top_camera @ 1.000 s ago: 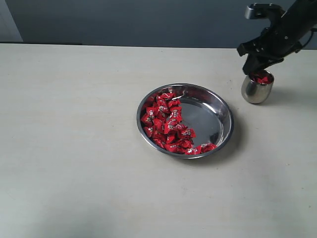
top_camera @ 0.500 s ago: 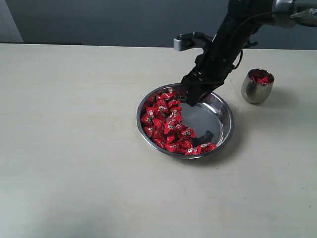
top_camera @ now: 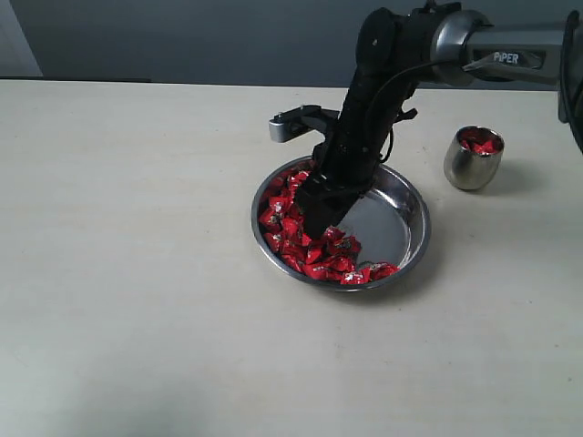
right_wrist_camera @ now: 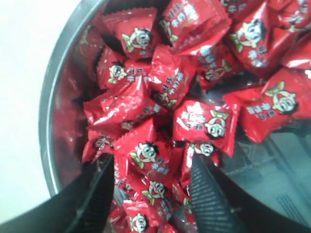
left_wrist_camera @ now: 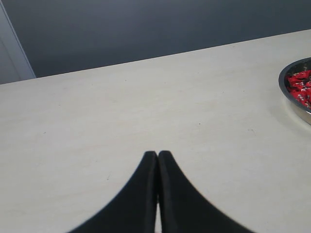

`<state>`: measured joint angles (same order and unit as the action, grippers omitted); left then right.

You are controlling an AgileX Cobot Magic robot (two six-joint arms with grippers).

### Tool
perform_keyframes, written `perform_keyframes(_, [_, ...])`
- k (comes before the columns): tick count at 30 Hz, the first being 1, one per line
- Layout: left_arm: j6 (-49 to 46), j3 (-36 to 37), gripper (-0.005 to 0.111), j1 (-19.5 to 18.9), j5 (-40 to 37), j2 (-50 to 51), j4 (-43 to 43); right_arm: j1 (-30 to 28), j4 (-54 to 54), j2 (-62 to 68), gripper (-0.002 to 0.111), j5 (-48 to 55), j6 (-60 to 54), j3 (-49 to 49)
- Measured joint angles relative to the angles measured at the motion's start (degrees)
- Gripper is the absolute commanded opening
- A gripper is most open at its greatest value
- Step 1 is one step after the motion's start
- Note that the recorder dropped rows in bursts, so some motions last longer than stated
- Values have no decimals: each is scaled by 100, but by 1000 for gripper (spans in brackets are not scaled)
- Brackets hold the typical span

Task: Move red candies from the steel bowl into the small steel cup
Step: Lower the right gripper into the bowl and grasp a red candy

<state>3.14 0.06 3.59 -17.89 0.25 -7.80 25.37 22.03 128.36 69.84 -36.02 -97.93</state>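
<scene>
Partway there: a few in the cup, a big pile left in the bowl.
Off on the left, the left gripper [left_wrist_camera: 157,156] hangs idle over the table [top_camera: 137,273], jaws pressed together on nothing. In the middle, the red candies [top_camera: 290,218] crowd the left half of the steel bowl [top_camera: 392,228], and the right gripper [top_camera: 319,221] is just above them, jaws about half open, nothing pinched yet. Over on the right, the small steel cup [top_camera: 473,166] shows red at its mouth. Most of the job, I'd say, remains.
</scene>
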Motion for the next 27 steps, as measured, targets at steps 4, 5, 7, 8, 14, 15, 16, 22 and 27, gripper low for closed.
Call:
perform_keyframes(4, [0,0,0,0,0,0,0,42,23,121,48,0,-10,0])
perform_keyframes(5, [0,0,0,0,0,0,0,56,35,146,47,0,-10,0])
perform_keyframes(7, [0,0,0,0,0,0,0,66,46,187,43,0,-10,0])
perform_keyframes(8, [0,0,0,0,0,0,0,66,46,201,38,0,-10,0])
perform_keyframes(14, [0,0,0,0,0,0,0,66,46,224,9,0,-43,0])
perform_keyframes(15, [0,0,0,0,0,0,0,66,46,224,8,0,-54,0])
perform_keyframes(16, [0,0,0,0,0,0,0,66,35,224,8,0,-65,0])
perform_keyframes(22, [0,0,0,0,0,0,0,66,-315,224,9,0,-82,0])
perform_keyframes(27, [0,0,0,0,0,0,0,17,-487,123,9,0,-91,-73])
